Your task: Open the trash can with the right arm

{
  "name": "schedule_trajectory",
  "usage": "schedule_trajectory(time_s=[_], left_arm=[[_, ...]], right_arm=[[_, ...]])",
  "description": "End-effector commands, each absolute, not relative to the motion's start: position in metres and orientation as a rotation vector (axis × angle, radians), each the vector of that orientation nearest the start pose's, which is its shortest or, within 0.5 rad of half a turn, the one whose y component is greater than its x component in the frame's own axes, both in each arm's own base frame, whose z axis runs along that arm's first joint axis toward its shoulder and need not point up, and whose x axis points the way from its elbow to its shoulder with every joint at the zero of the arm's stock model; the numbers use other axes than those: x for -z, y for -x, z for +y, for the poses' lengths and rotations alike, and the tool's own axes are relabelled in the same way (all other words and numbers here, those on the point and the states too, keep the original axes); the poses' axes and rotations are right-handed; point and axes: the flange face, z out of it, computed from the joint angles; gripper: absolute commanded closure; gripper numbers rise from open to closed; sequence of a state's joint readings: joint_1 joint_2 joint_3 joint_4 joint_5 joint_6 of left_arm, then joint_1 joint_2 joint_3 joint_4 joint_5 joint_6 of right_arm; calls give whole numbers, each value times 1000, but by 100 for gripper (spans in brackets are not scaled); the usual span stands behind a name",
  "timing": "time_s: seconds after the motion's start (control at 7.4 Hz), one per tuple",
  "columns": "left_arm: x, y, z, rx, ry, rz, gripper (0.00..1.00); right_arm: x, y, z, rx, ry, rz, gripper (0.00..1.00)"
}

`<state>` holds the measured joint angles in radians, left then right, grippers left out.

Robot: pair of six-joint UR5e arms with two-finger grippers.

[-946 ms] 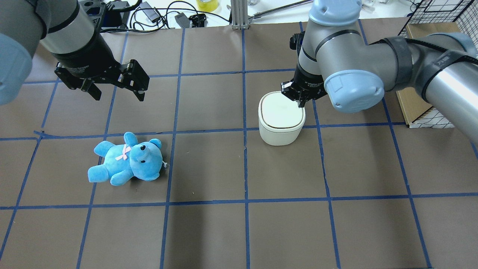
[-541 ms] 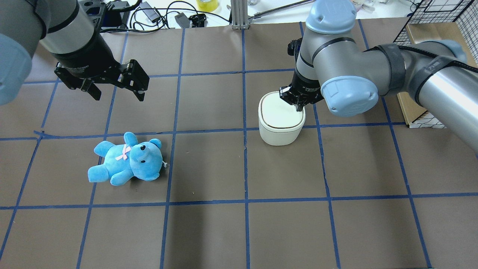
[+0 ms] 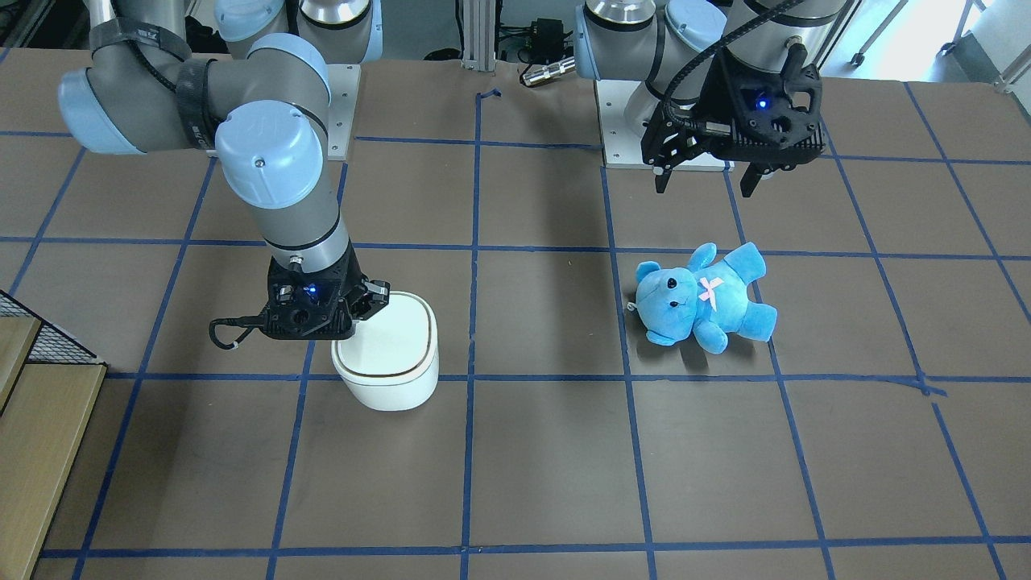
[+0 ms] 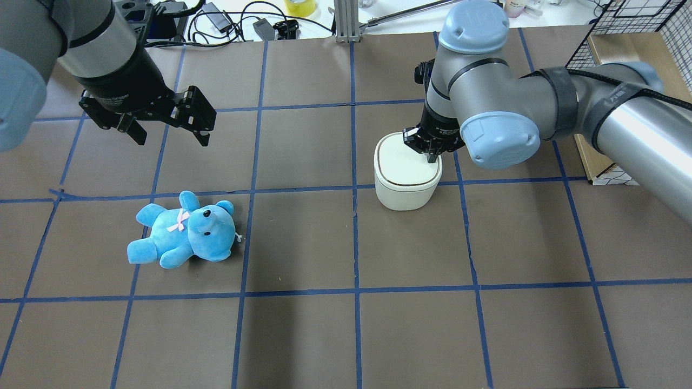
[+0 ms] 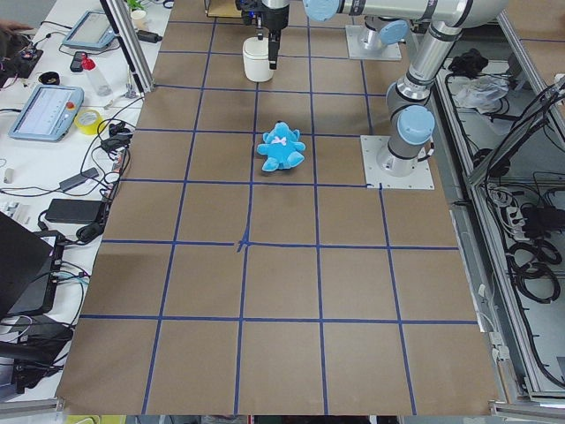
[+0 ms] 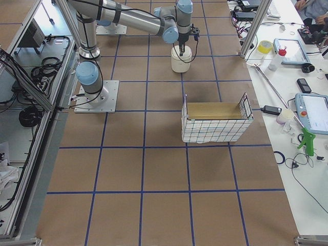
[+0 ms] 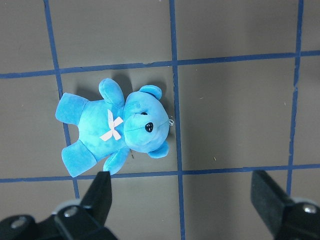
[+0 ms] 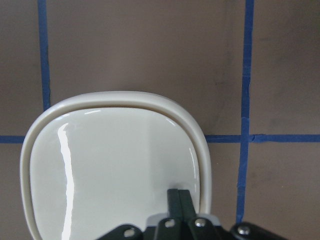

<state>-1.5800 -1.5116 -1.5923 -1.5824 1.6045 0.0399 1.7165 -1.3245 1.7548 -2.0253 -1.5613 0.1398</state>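
Observation:
The white trash can (image 4: 406,181) stands right of the table's middle with its lid lying flat. It also shows in the front view (image 3: 391,366) and the right wrist view (image 8: 110,165). My right gripper (image 4: 432,157) is shut, and its joined fingertips (image 8: 178,197) point down onto the lid close to the rim on the robot's right. The right gripper (image 3: 372,306) hangs over the can in the front view. My left gripper (image 4: 173,140) is open and empty, high above the blue teddy bear (image 4: 184,232). The teddy bear lies up and to the left of the gap between its open fingers (image 7: 100,192) in the left wrist view.
A wire basket with a cardboard box (image 6: 215,123) stands on the table's right side, close behind the right arm (image 4: 611,92). Cables and tools (image 4: 227,21) lie beyond the far edge. Blue tape lines grid the brown table (image 4: 303,335).
My right arm has moved down a little and its shut gripper has come slightly lower toward the lid. The lid, the teddy and the left arm have not moved.

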Motion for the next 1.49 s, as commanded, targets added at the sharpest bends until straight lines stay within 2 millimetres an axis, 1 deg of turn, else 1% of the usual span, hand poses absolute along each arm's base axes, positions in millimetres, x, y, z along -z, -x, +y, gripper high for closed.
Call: schedule_trajectory(time_s=[0.0, 0.14, 0.27, 0.41, 0.54, 0.68, 0.95, 1.08, 1.22, 1.35], left_arm=[[-505, 134, -468, 40, -76, 3106, 0], [-505, 134, -468, 42, -76, 3106, 0], [-504, 134, -468, 37, -73, 3106, 0], [-504, 134, -468, 37, -76, 3106, 0], [-505, 134, -468, 42, -76, 3106, 0], [-504, 134, -468, 37, -76, 3106, 0], [-504, 134, -468, 37, -76, 3106, 0], [-504, 134, -468, 37, -76, 3106, 0], [-504, 134, -468, 37, -73, 3106, 0], [-504, 134, -468, 37, -76, 3106, 0]], right_arm=[[-308, -215, -538, 19, 10, 3129, 100], [-310, -214, -538, 23, 10, 3135, 100], [-321, -213, -537, 48, 0, 3141, 82], [-355, -210, -525, 78, 4, 3153, 40], [-393, -205, -510, 101, 6, 3165, 12], [-424, -204, -514, 152, 0, 3162, 0], [-483, -186, -524, 28, -47, 3181, 0], [-502, -156, -535, 27, -95, 3165, 0], [-511, -116, -546, 51, -141, 3159, 0], [-517, -109, -545, 73, -146, 3159, 0]])
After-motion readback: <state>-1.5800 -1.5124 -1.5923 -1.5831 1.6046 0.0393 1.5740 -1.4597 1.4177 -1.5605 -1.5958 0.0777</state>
